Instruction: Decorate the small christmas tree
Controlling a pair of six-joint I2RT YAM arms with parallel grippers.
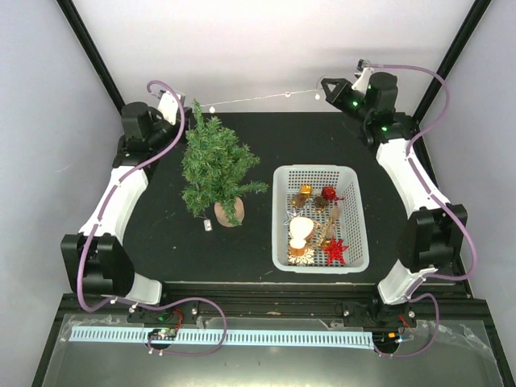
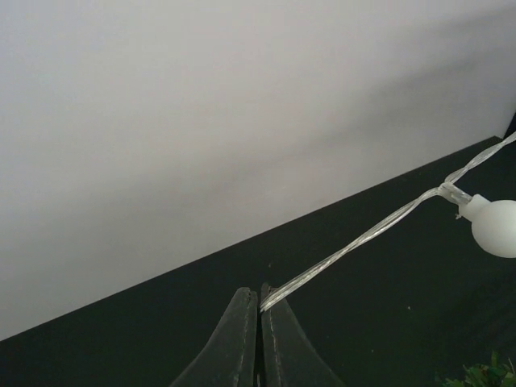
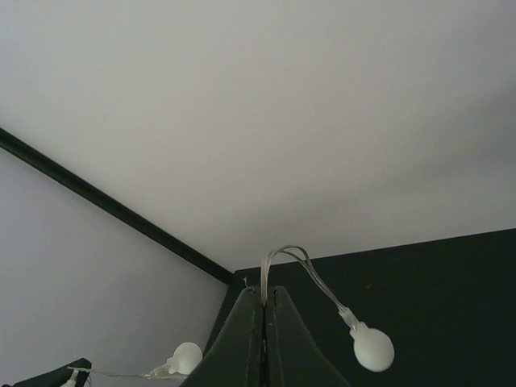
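The small christmas tree (image 1: 216,165) stands upright on its brown base at the left middle of the black table; a few of its needles (image 2: 484,375) show in the left wrist view. A clear light string (image 1: 258,98) with white bulbs runs taut above the table's back edge, behind the tree. My left gripper (image 1: 187,111) is shut on its left end, the wire (image 2: 363,238) leaving the fingertips toward a bulb (image 2: 496,227). My right gripper (image 1: 325,87) is shut on the right end, where the wire (image 3: 298,258) loops over to a hanging bulb (image 3: 372,348).
A white basket (image 1: 282,218) to the right of the tree holds several ornaments, among them a red star (image 1: 335,251). A small white piece (image 1: 207,225) lies by the tree's base. White walls close the back and sides.
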